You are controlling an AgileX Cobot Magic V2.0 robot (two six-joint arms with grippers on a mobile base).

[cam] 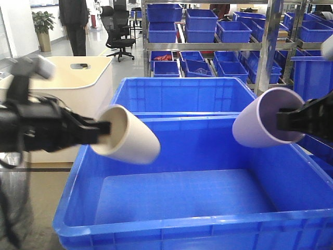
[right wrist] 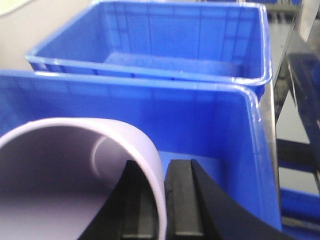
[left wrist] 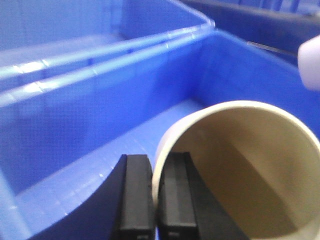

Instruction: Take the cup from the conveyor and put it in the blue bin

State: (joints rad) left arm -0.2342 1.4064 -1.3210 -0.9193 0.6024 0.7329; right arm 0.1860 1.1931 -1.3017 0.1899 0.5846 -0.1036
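- Left hand is pinching the cream cup by one side of its rim, one finger inside and one outside. The right hand has the lilac cup the same way.
- Both cups are held sideways in the air over the blue bin, well apart from each other. Neither touches its walls or floor.
- My worry: that's a thin one-wall grip, so a cup could swivel or slip out before the hand means to let go.
- The lilac one hangs close to the bin's right wall. Dropped from there, I'd guess it might clip the rim and bounce out.
- Landing on their sides, they'll probably roll around the smooth floor. Harmless, really.
- Cups look like plain, smooth, tapered plastic, empty and light.
- A second blue tub sits right behind, so overshooting means the wrong bin.
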